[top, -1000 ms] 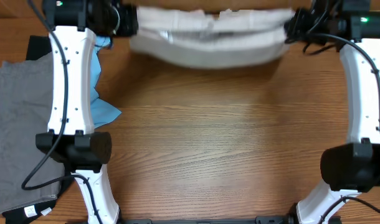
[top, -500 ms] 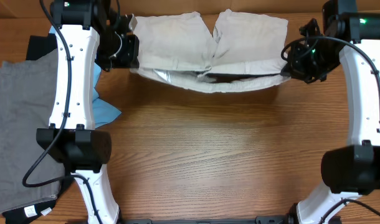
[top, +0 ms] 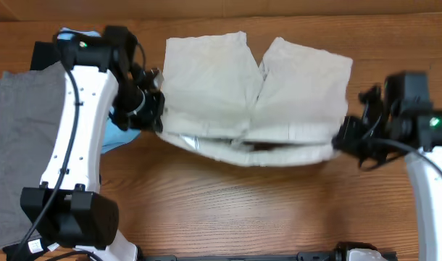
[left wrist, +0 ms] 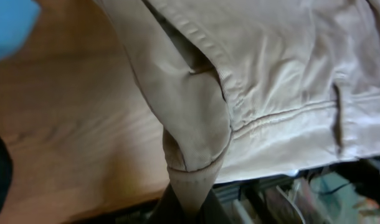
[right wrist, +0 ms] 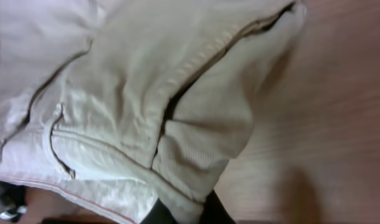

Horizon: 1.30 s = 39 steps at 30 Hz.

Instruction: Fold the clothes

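The pale beige shorts [top: 235, 94] lie spread on the wooden table, legs pointing to the far edge, waistband sagging toward the near side. My left gripper [top: 157, 119] is shut on the left end of the waistband [left wrist: 189, 180]. My right gripper [top: 342, 138] is shut on the right end of the waistband [right wrist: 190, 202]. The waistband hangs stretched between both grippers, well above the table, with its inner lining showing.
A light blue garment [top: 119, 134] lies under the left arm. Darker grey shorts [top: 22, 145] lie at the far left over something black [top: 41, 52]. Bare wooden table [top: 250, 210] spreads in front of the shorts.
Both grippers have pulled the waistband toward the near side. The shorts' legs have come down flat onto the table and now lie spread out. Both arms have shifted nearer.
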Motion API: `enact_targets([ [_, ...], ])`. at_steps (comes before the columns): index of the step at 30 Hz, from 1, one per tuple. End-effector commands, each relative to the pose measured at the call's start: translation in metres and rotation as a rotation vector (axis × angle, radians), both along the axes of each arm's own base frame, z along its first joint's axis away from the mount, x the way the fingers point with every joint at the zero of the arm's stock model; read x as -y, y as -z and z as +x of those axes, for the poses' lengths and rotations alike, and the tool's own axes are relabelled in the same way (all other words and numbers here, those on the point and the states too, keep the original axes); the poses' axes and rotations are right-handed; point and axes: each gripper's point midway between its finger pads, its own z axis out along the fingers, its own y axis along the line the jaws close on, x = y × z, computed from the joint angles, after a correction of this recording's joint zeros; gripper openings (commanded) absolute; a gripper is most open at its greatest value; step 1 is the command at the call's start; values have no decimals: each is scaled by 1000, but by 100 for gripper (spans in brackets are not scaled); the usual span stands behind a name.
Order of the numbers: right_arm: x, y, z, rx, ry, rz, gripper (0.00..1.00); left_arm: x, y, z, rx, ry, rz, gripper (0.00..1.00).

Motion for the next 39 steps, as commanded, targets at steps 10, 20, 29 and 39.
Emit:
enact_targets([
  [10, -2, 54, -53, -210, 145, 39, 57, 34, 90, -96, -321, 199, 121, 75],
  [20, -2, 51, -58, -224, 187, 45, 65, 34, 72, -66, -205, 190, 129, 100],
  [29, 1, 46, -17, -65, 237, 61, 66, 75, 7, 43, 300, 209, 15, 100],
  [39, -15, 43, -16, -57, 183, 89, 66, 110, -23, 96, 611, 367, -107, 100],
])
